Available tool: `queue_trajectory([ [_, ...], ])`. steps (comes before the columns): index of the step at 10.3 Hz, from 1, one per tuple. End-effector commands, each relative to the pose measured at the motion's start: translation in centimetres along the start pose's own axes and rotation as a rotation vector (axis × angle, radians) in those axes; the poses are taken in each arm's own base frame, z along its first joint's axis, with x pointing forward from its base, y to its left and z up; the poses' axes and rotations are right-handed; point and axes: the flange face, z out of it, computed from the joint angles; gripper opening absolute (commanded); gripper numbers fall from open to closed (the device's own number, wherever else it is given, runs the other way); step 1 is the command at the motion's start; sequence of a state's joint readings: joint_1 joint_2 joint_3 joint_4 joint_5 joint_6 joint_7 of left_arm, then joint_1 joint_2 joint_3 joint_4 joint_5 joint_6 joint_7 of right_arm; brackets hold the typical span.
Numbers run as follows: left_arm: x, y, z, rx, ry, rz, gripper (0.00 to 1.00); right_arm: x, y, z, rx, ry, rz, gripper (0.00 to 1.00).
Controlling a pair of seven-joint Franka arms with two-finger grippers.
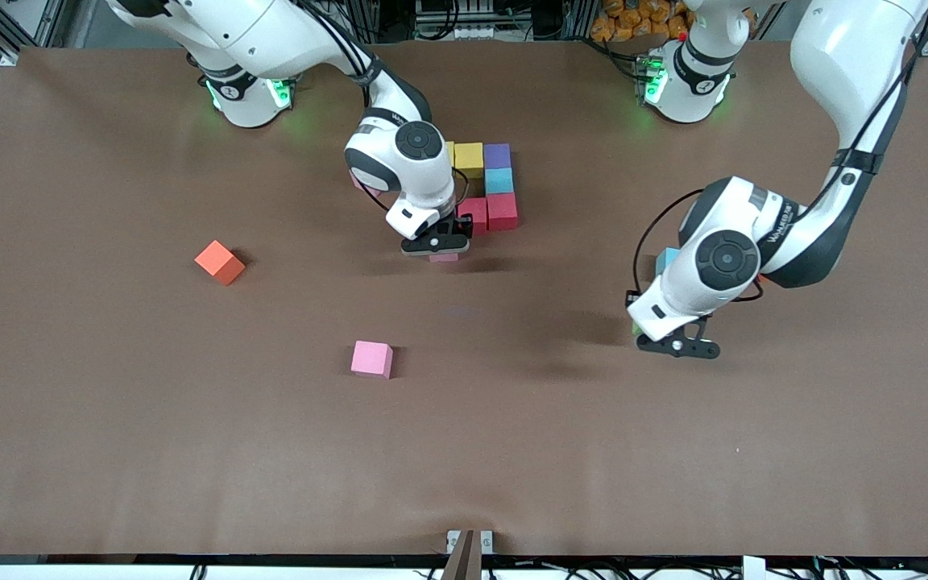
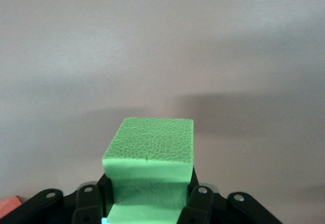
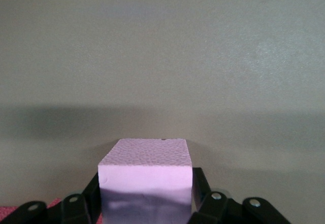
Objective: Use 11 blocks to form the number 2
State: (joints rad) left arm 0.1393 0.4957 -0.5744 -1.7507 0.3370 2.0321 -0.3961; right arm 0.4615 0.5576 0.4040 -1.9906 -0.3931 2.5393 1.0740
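From the front camera, the right pincer (image 1: 437, 246) is sitting low at the edge of the partly built number 2 (image 1: 486, 187), a cluster of yellow, purple, light blue and red blocks lying just above it in that view. A pale purple block (image 1: 444, 257) is peeking out right under its tip. The left pincer (image 1: 677, 346) is hanging over bare desk (image 1: 109, 443) toward the left arm's end, with a sliver of green showing at its tip. A light blue block (image 1: 665, 259) is showing beside that arm's wrist. An orange block (image 1: 220, 262) and a pink block (image 1: 372, 358) are lying loose on the desk, well apart from the right pincer and from each other.

In the left wrist view, the left pincer (image 2: 147, 203) is clamping a green block (image 2: 150, 155) between its fingers (image 2: 200, 203), with plain desk ahead of it.

In the right wrist view, the pale purple block (image 3: 146, 178) is sitting between the fingers (image 3: 81, 203) of the right pincer (image 3: 144, 211); whether they are pressing on it or parting from it, I cannot tell. A strip of red is showing at the corner beside one finger.

As I judge it, the step in hand is setting the purple block into the digit's next row. The next move is calling for a clean release and a straight lift so the neighbours are not nudged, and then the green block is waiting its turn, needing square alignment against the cluster.
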Motion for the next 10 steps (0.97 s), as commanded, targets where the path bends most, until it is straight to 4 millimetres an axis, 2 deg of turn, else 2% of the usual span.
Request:
queue_trajectory([
  [1,0.5,2.2,-1.9,-0.022,0.013,0.011,0.53,0.2,0.2,-1.6,0.002,0.031,0.011,0.87],
  [3,0.8,3.4,-2.2,-0.028,0.022,0.027,0.5,1.0,0.2,-4.0,0.018,0.066,0.019,0.92],
  [4,0.8,3.9,-2.3,-0.031,0.024,0.034,0.46,2.0,0.9,-5.7,0.014,0.087,0.032,0.95],
  [5,0.5,5.3,-2.1,-0.035,0.02,0.051,0.45,3.1,1.7,-7.6,0.009,0.107,0.048,0.99],
  [7,0.1,8.4,-2.1,-0.068,0.008,0.028,0.45,5.7,4.2,-10.9,-0.006,0.137,0.098,1.0],
  [8,0.7,10.4,-2.4,-0.088,0.018,0.007,0.45,7.7,6.3,-12.2,-0.004,0.15,0.13,1.0],
  [9,0.7,12.6,-1.7,-0.103,0.005,-0.013,0.43,9.8,8.5,-12.9,0.001,0.155,0.146,1.0],
  [10,1.0,14.4,-1.6,-0.12,0.006,-0.042,0.42,11.6,10.8,-12.7,0.001,0.157,0.169,1.0],
])
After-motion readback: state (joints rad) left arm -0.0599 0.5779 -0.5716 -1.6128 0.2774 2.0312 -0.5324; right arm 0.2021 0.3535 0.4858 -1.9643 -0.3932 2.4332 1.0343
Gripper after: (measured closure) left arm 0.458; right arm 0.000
